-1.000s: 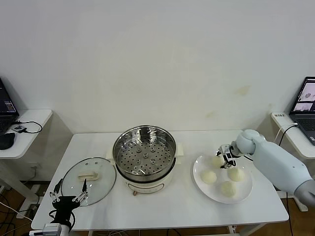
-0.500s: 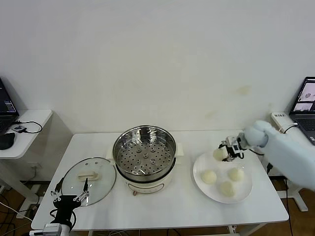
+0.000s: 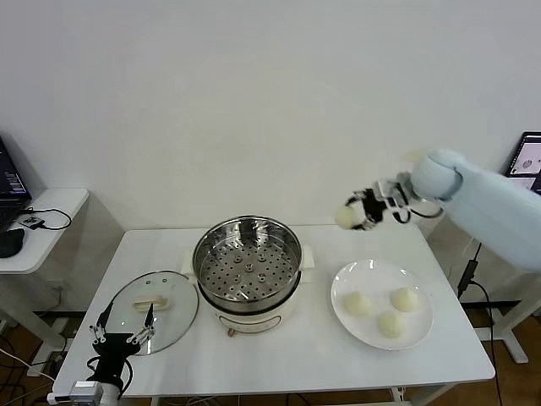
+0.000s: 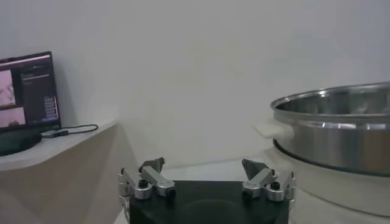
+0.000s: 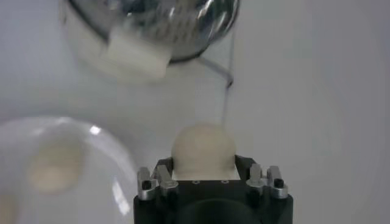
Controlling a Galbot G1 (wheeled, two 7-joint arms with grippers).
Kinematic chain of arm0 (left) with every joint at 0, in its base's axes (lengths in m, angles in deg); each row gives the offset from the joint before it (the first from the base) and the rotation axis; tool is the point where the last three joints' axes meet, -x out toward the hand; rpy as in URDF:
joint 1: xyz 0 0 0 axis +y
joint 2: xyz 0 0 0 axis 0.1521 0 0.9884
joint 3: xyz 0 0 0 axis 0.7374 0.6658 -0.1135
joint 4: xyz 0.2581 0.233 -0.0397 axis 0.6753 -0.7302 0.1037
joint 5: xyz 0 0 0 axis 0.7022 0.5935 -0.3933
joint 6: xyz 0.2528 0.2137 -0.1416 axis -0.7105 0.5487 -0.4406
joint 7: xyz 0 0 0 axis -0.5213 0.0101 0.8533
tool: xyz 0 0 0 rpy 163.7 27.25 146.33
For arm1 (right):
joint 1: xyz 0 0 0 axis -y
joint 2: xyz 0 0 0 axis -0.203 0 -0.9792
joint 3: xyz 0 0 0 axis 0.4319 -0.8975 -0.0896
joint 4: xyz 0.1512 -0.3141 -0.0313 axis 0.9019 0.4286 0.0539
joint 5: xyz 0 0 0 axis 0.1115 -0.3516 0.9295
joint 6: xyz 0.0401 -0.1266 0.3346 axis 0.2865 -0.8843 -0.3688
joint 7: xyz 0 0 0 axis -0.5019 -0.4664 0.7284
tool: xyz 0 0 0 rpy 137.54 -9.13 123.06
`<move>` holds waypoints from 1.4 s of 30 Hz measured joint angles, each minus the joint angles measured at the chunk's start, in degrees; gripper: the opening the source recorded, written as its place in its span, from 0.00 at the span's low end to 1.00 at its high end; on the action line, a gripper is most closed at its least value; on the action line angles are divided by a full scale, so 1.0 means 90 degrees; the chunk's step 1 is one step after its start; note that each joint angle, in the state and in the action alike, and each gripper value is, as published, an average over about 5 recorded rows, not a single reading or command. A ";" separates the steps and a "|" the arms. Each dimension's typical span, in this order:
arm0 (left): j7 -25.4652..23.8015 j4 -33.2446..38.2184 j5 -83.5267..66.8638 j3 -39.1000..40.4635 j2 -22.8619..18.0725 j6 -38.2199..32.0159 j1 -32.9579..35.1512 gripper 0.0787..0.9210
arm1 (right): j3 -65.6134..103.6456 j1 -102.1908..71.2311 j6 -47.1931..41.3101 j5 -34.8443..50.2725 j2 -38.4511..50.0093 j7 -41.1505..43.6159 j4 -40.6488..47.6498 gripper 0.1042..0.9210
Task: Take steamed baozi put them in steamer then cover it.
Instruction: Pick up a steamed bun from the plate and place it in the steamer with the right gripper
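Stainless steel is what the steamer (image 3: 248, 264) is made of; it stands on its white base near the middle of the desk (image 3: 287, 355), toward the back edge, with its perforated tray exposed and nothing loaded on it. The pot is uncovered because the glass lid (image 3: 153, 299) is laid flat beside it, toward the front left corner, which leaves the opening free for loading from above. One steamed baozi (image 3: 347, 217) is gripped in the right gripper (image 3: 359, 211), whose fingers are closed onto the bun's sides, as the right wrist view confirms (image 5: 203, 148). The bun is held in the air above the back edge of the desk, between the steamer and the white plate (image 3: 382, 269), high enough to be judged clear of the pot's rim. Three further baozi (image 3: 385, 310) rest on the plate near the right edge, close together at its front half, within easy reach of the same arm. The left gripper (image 3: 122, 342) is parked well above the desk at the front left corner, just at the lid's front edge, with fingers spread and nothing held (image 4: 206, 182); this position is judged convenient for the later covering step. The task is judged to be at an early stage: no bun is yet in the steamer.
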 measured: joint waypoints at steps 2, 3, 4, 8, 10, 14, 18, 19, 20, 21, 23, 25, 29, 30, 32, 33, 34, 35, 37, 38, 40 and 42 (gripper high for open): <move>-0.0019 -0.0009 -0.0109 -0.0030 -0.0001 -0.0029 0.0001 0.88 | -0.0197 0.0215 0.0087 0.0142 -0.0268 -0.0069 0.0080 0.66; -0.0025 -0.0011 -0.0151 -0.0043 -0.0005 -0.0039 0.0002 0.88 | -0.0291 0.0305 0.0137 0.0203 -0.0410 -0.0101 0.0125 0.66; -0.0027 -0.0008 -0.0188 -0.0054 -0.0011 -0.0048 0.0004 0.88 | -0.0385 0.0382 0.0192 0.0253 -0.0557 -0.0130 0.0175 0.66; -0.0026 0.0021 -0.0297 -0.0084 -0.0046 -0.0053 -0.0001 0.88 | -0.0738 0.0587 0.0448 0.0363 -0.1162 -0.0224 0.0391 0.66; -0.0023 0.0044 -0.0345 -0.0097 -0.0061 -0.0052 -0.0003 0.88 | -0.0895 0.0638 0.0591 0.0363 -0.1450 -0.0270 0.0500 0.66; -0.0017 0.0086 -0.0421 -0.0137 -0.0094 -0.0048 -0.0005 0.88 | -0.1171 0.0676 0.0900 0.0222 -0.1974 -0.0360 0.0724 0.66; -0.0015 0.0100 -0.0470 -0.0170 -0.0136 -0.0045 -0.0017 0.88 | -0.1359 0.0638 0.1245 -0.0119 -0.2412 -0.0453 0.0959 0.67; -0.0015 0.0102 -0.0481 -0.0173 -0.0147 -0.0045 -0.0018 0.88 | -0.1398 0.0617 0.1338 -0.0228 -0.2509 -0.0476 0.1022 0.67; -0.0017 0.0105 -0.0491 -0.0174 -0.0158 -0.0045 -0.0018 0.88 | -0.1434 0.0593 0.1433 -0.0342 -0.2601 -0.0499 0.1087 0.67; -0.0018 0.0108 -0.0501 -0.0175 -0.0168 -0.0045 -0.0017 0.88 | -0.1467 0.0566 0.1529 -0.0459 -0.2687 -0.0521 0.1152 0.67; -0.0017 0.0112 -0.0516 -0.0175 -0.0182 -0.0045 -0.0015 0.88 | -0.1519 0.0507 0.1726 -0.0697 -0.2849 -0.0567 0.1285 0.67; -0.0013 0.0110 -0.0528 -0.0175 -0.0186 -0.0045 -0.0015 0.88 | -0.1558 0.0443 0.1924 -0.0937 -0.3000 -0.0615 0.1414 0.67; -0.0010 0.0111 -0.0546 -0.0181 -0.0184 -0.0046 -0.0016 0.88 | -0.1601 0.0320 0.2289 -0.1381 -0.3264 -0.0708 0.1655 0.67; -0.0011 0.0118 -0.0549 -0.0182 -0.0184 -0.0046 -0.0015 0.88 | -0.1606 0.0290 0.2375 -0.1486 -0.3324 -0.0732 0.1712 0.67; -0.0012 0.0137 -0.0555 -0.0183 -0.0187 -0.0046 -0.0012 0.88 | -0.1613 0.0230 0.2540 -0.1696 -0.3437 -0.0783 0.1823 0.67; -0.0012 0.0148 -0.0557 -0.0181 -0.0190 -0.0046 -0.0012 0.88 | -0.1616 0.0200 0.2618 -0.1801 -0.3489 -0.0808 0.1879 0.67; -0.0012 0.0157 -0.0558 -0.0179 -0.0192 -0.0046 -0.0013 0.88 | -0.1617 0.0170 0.2695 -0.1904 -0.3539 -0.0833 0.1934 0.67; -0.0013 0.0164 -0.0559 -0.0177 -0.0194 -0.0046 -0.0014 0.88 | -0.1615 0.0138 0.2771 -0.2009 -0.3587 -0.0859 0.1992 0.67; -0.0014 0.0175 -0.0558 -0.0171 -0.0196 -0.0046 -0.0019 0.88 | -0.1607 0.0071 0.2911 -0.2214 -0.3674 -0.0906 0.2104 0.67; -0.0015 0.0178 -0.0558 -0.0168 -0.0195 -0.0046 -0.0021 0.88 | -0.1599 0.0039 0.2977 -0.2313 -0.3714 -0.0929 0.2161 0.67; -0.0016 0.0182 -0.0559 -0.0165 -0.0190 -0.0046 -0.0026 0.88 | -0.1578 -0.0022 0.3100 -0.2503 -0.3779 -0.0973 0.2267 0.67; -0.0016 0.0182 -0.0561 -0.0163 -0.0184 -0.0046 -0.0032 0.88 | -0.1553 -0.0079 0.3218 -0.2681 -0.3828 -0.1020 0.2368 0.67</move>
